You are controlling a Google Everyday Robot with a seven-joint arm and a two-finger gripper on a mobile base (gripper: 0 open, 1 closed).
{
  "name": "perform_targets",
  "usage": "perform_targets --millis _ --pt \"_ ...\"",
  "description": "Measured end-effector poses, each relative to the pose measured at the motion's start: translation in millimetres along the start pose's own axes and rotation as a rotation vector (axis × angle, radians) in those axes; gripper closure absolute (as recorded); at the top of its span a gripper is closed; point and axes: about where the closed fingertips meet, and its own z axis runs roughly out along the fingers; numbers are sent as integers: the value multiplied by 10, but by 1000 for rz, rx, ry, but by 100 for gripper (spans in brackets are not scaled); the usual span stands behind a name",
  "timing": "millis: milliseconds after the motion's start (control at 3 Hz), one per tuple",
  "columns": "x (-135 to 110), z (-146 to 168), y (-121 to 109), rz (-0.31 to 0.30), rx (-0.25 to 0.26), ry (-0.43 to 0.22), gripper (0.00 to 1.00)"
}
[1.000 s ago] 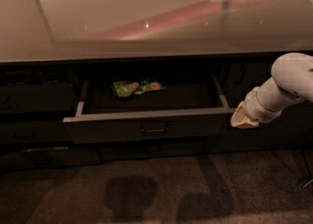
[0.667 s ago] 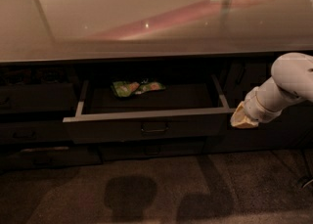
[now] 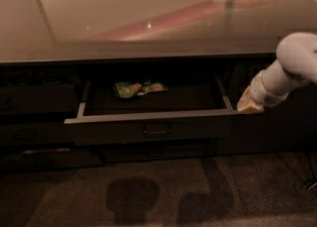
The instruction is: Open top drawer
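Note:
The top drawer (image 3: 119, 131) stands pulled out from under the counter, a wide dark grey front with one small loop handle (image 3: 156, 130) at its centre. A green snack packet (image 3: 138, 89) lies at the back of its shallow tray. My gripper (image 3: 249, 105) is at the end of the white arm (image 3: 292, 65), at the drawer's right front corner, close to the right side wall.
A glossy counter top (image 3: 138, 18) runs above the drawer. Shut dark drawers (image 3: 34, 99) stack on the left, and a lower drawer (image 3: 148, 151) sits under the open one. Carpeted floor (image 3: 158, 196) lies in front, with shadows on it.

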Motion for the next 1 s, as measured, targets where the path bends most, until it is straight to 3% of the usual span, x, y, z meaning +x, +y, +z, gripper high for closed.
perform_targets --millis 333,667,1000 --pt "-66 -280 -351 39 57 6 100" --pt "-66 -280 -351 39 57 6 100" --pt "-72 -223 -368 31 1 -77 100"
